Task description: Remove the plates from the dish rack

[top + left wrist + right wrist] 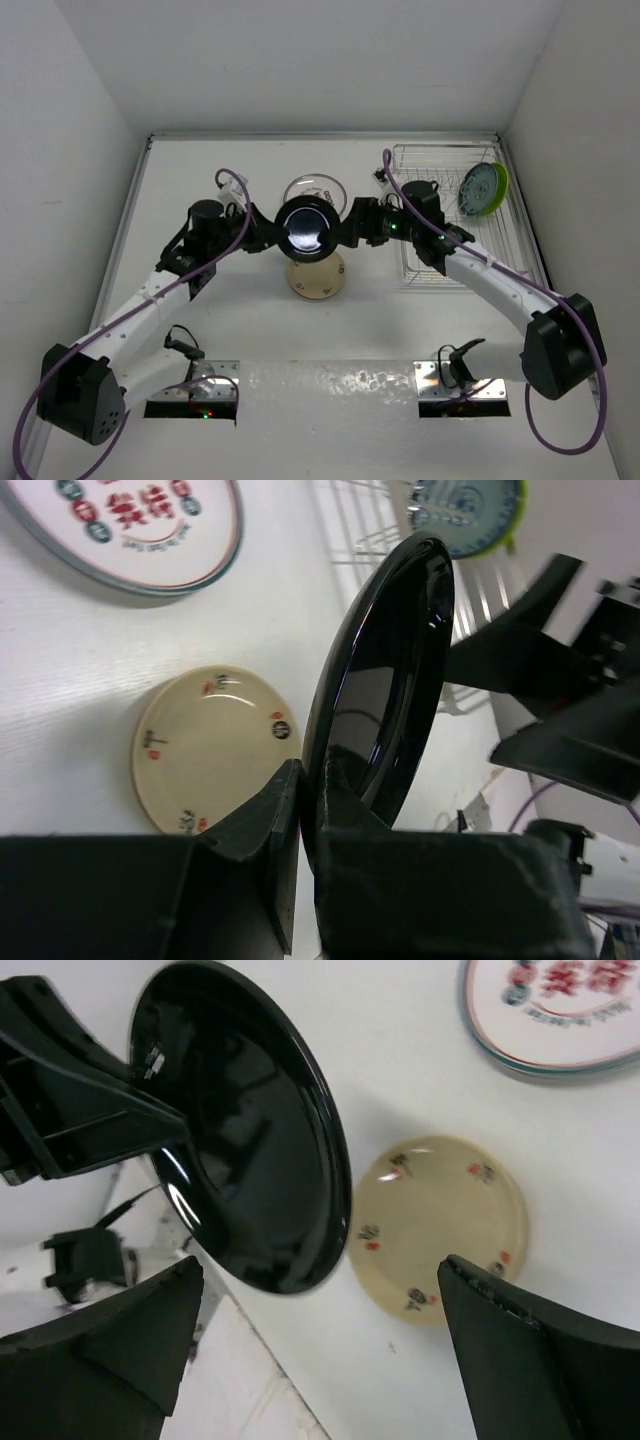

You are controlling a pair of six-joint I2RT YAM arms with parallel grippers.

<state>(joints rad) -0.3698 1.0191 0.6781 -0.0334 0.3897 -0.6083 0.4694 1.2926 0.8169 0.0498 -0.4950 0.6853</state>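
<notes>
Pressed together on the left rim of the black plate (306, 228), the jaws of the left gripper (310, 785) are seen pinching it, one finger on each face. The black plate is held above the table (200, 180), its glossy face turned up towards the overhead camera. The tan plate (318, 278) is partly covered by the black plate in that view and lies flat on the table just nearer the arm bases. Just behind the black plate, towards the back wall, the white plate with red markings (130, 520) is laid flat.

At the right rim of the black plate the jaws of the right gripper (320, 1270) are spread wide. The rim is framed between the two fingers, and a gap is seen on each side.

Well to the right of the black plate, the dish rack (440, 165) is set against the right wall. The lime green plate (484, 188) is stood on edge in its far right corner.

The table is white and is enclosed by white walls to the left, behind and to the right of the black plate. A wide stretch of table is seen between the black plate and the left wall. To its right, room is narrowed by the right arm and the dish rack.
</notes>
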